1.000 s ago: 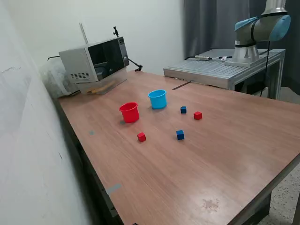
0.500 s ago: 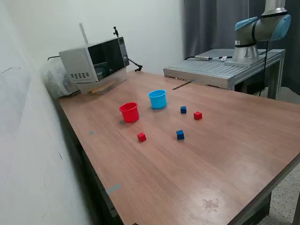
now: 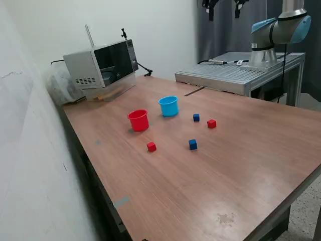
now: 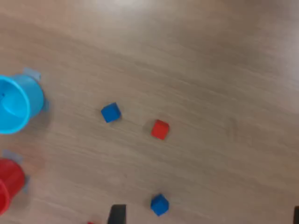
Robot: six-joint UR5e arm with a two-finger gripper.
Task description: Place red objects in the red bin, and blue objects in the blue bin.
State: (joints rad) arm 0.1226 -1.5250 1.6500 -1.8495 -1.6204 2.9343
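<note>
On the wooden table (image 3: 241, 165) stand the red bin (image 3: 138, 120), a small red cup, and the blue bin (image 3: 169, 106), a light-blue cup beside it. Two red cubes (image 3: 211, 123) (image 3: 151, 146) and two dark-blue cubes (image 3: 196, 117) (image 3: 193, 144) lie loose near them. My gripper (image 3: 223, 5) hangs high above the table at the picture's upper edge, open and empty. The wrist view looks down on the blue bin (image 4: 14, 103), the red bin (image 4: 8, 189), blue cubes (image 4: 110, 112) (image 4: 160, 204) and one red cube (image 4: 160, 129), with the gripper (image 4: 207, 215) spread wide.
A grey microwave-like box (image 3: 103, 63) sits at the table's far corner by the wall. A metal stand (image 3: 235, 75) carrying the arm's base (image 3: 273, 35) adjoins the far edge. A white wall runs along the exterior view's left.
The gripper's fingertips have come into sight at the upper edge of the exterior view. The cubes and cups have not moved.
</note>
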